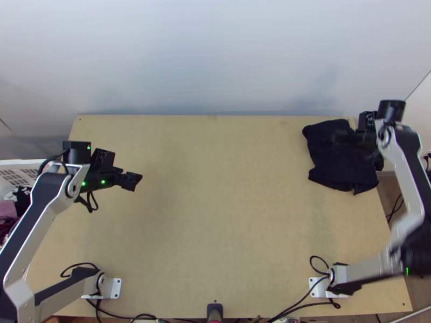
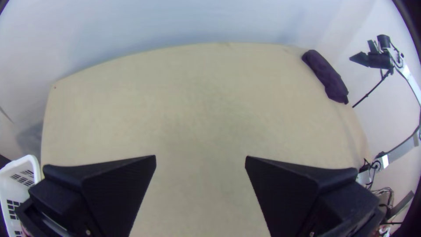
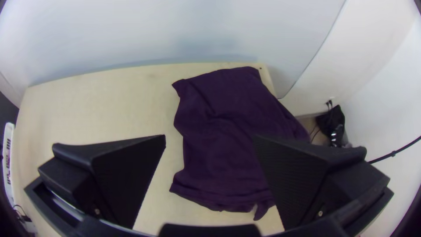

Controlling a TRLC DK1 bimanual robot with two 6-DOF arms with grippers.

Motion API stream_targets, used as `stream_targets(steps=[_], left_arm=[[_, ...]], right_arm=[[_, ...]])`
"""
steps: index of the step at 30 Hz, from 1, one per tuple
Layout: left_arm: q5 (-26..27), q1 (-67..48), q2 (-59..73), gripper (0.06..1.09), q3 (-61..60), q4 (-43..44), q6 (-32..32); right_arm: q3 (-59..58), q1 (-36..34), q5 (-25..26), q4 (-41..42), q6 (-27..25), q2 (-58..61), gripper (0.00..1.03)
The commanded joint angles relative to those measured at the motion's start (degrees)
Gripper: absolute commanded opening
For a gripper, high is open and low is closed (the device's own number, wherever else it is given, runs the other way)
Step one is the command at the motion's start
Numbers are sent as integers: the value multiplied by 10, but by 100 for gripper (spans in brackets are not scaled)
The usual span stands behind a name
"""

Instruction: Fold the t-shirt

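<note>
The right gripper (image 3: 209,136) gapes, empty, above the dark purple t-shirt (image 3: 219,153), rumpled at the table's (image 1: 215,204) far right corner. Its side laps the edge, so an outward tug could drop it. The left gripper (image 2: 201,156) is parted, holding nothing; beside it, a white slotted basket (image 1: 21,161) holds garments (image 1: 7,209).

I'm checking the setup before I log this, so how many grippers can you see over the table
2. The left gripper is open over the left part of the table; the right gripper is open above the dark t-shirt, near the far right corner.
</note>
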Motion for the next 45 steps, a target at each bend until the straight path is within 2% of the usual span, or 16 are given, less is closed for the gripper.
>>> stream_targets(steps=[1, 4, 9, 13, 20, 23, 25, 26, 32, 37, 39, 42, 45], left_arm=[[-77, -18, -73, 105, -46, 46, -5], [-91, -20, -140, 105, -103, 98, -5], [-140, -17, -257, 105, -219, 240, 9], [-141, 5, -300, 105, -255, 250, 18], [-141, 8, -452, 105, -373, 334, 44], [-140, 15, -505, 105, -416, 365, 66], [-139, 3, -518, 105, -432, 366, 105], [-139, 3, -538, 105, -440, 365, 103], [-139, 3, -673, 105, -520, 409, 100], [-139, 13, -677, 105, -552, 410, 79], [-138, 13, -677, 105, -555, 410, 74], [-138, 13, -677, 105, -562, 409, 71], [-139, 13, -677, 105, -576, 410, 78]], right_arm=[[-242, 51, 103, 116, 5, -259, 92], [-346, 70, 151, 178, 4, -377, 92], [-457, 80, 179, 247, 0, -532, 87], [-518, 97, 185, 278, -15, -613, 87], [-592, 129, 189, 322, -77, -748, 87], [-622, 134, 188, 323, -84, -812, 88], [-649, 154, 188, 313, -91, -870, 88], [-663, 167, 188, 309, -96, -894, 88], [-686, 172, 189, 335, -95, -894, 88], [-744, 212, 189, 422, -95, -894, 88], [-762, 225, 194, 423, -92, -895, 88], [-784, 233, 234, 417, -87, -895, 92], [-797, 227, 238, 411, -86, -893, 95]])
